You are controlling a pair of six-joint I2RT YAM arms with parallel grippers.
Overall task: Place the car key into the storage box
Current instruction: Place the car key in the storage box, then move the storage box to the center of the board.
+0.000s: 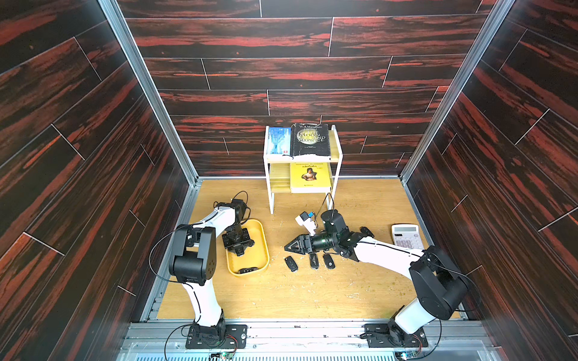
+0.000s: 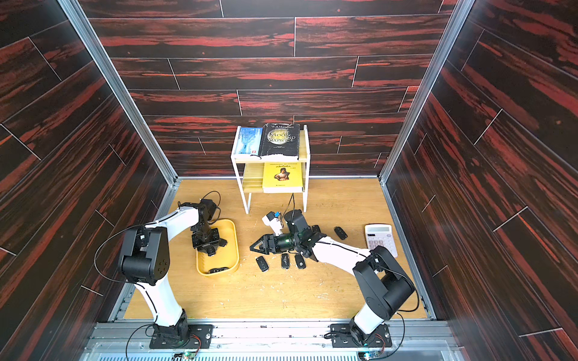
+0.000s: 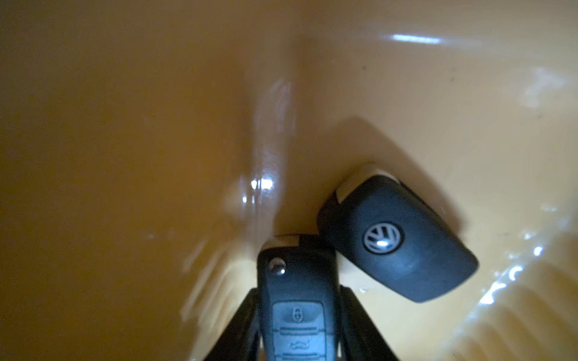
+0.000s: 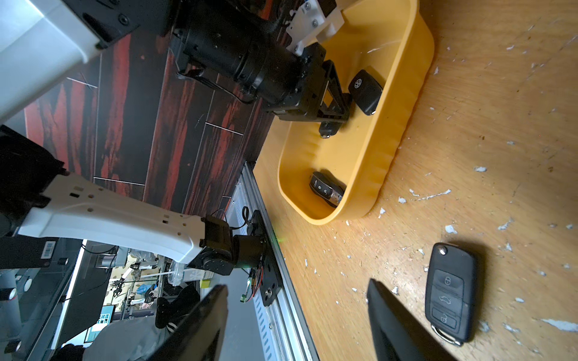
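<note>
The left gripper (image 1: 240, 253) reaches down into the yellow storage box (image 1: 266, 250), where the left wrist view shows a black car key (image 3: 297, 312) lying in line with its two fingers (image 3: 359, 318), button side to the camera and free end close to the box's floor; the fingers flank the key closely, but whether they clamp it or merely stand beside it cannot be told. Just beside the key's end, a badged key (image 3: 397, 240) lies on the box floor, and a third key (image 4: 327, 189) with a silver end rests at the box's end nearest the arm bases. Outside the box, on its long side away from the left arm, the right gripper (image 1: 289, 247) hangs low over the wooden table (image 1: 297, 297), pointing toward the box with its claw spread wide and nothing in it. A row of three keys (image 1: 314, 261) lies on the table near that same side of the box, a white book shelf (image 1: 301, 159) stands beyond the box's far end, and a calculator (image 1: 406, 239) sits well apart from the box
</note>
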